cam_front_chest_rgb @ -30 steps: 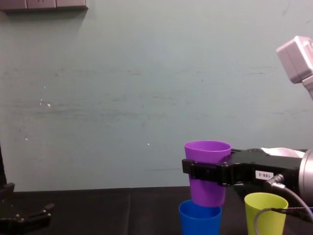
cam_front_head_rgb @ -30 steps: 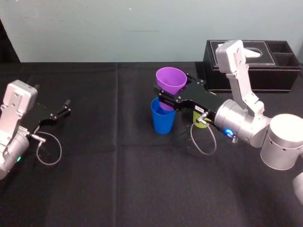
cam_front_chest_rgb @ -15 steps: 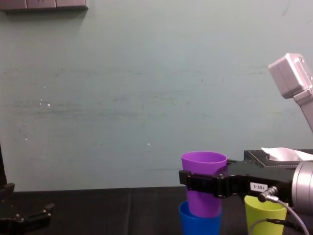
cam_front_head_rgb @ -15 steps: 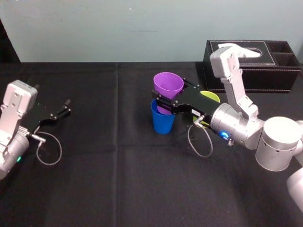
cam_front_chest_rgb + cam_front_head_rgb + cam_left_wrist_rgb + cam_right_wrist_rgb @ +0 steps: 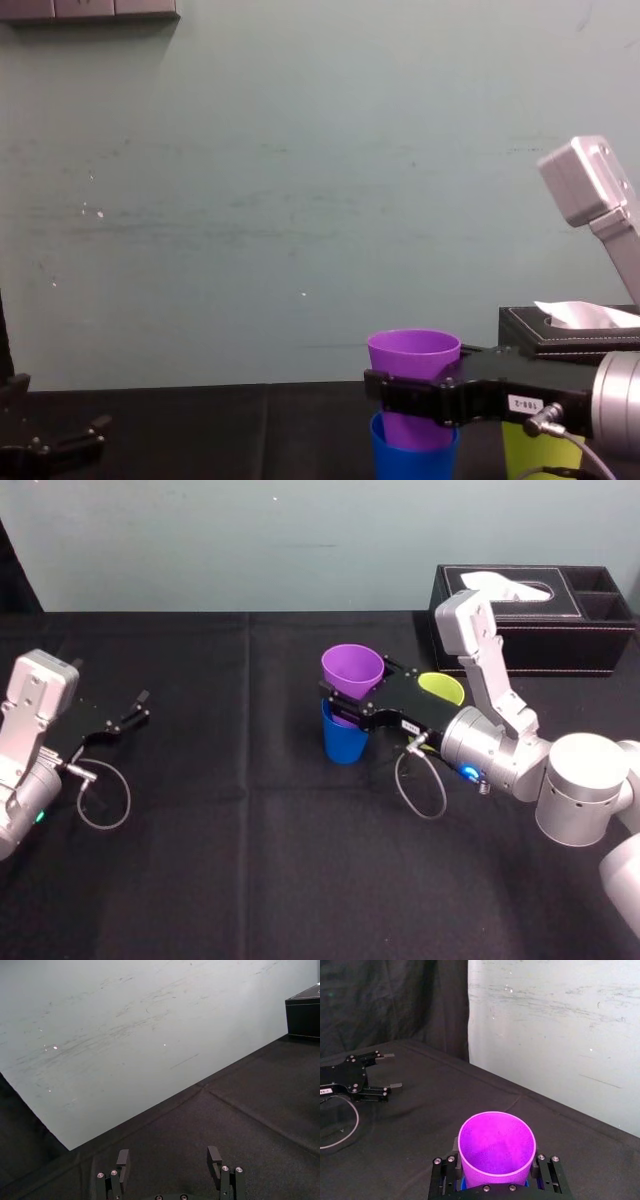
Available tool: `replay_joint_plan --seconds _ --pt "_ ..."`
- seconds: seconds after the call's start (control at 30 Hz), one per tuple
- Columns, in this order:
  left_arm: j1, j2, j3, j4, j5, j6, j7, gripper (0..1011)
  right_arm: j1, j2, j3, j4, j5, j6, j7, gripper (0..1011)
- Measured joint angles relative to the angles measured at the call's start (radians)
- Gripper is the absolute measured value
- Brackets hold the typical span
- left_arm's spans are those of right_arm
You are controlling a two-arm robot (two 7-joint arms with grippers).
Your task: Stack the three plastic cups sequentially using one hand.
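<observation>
Head view: we see our right gripper (image 5: 348, 702) clamped on the purple cup (image 5: 352, 670), one finger on either side of its wall, with its base sunk into the blue cup (image 5: 343, 742). The yellow-green cup (image 5: 441, 686) stands just behind the gripper's body, near the black tissue box (image 5: 530, 620). Our left gripper (image 5: 143, 705) rests far left.

Chest view: the purple rim stands above the clamp, the blue rim below it.

Left wrist view: the left fingers (image 5: 122, 1160) are spread apart around nothing.

Right wrist view: the purple cup sits squarely between both fingers.
</observation>
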Motion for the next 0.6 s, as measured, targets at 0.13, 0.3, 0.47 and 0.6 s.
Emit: replay_joint_plan --seconds 0.13,0.3,0.47,0.6 --pt "0.0 0.0 0.0 0.0 0.0 0.0 0.0 1011 0.003 -0.003 -0.002 0.011 -0.005 -0.006 0.001 733" --pt "0.0 0.0 0.0 0.0 0.0 0.0 0.0 1011 0.008 -0.009 -0.006 0.033 -0.01 -0.016 0.009 733" --pt "0.0 0.0 0.0 0.0 0.0 0.0 0.0 1012 0.013 -0.011 -0.009 0.045 -0.008 -0.019 0.021 732" --pt "0.0 0.0 0.0 0.0 0.0 0.0 0.0 1011 0.012 -0.011 -0.009 0.043 -0.008 -0.019 0.02 733"
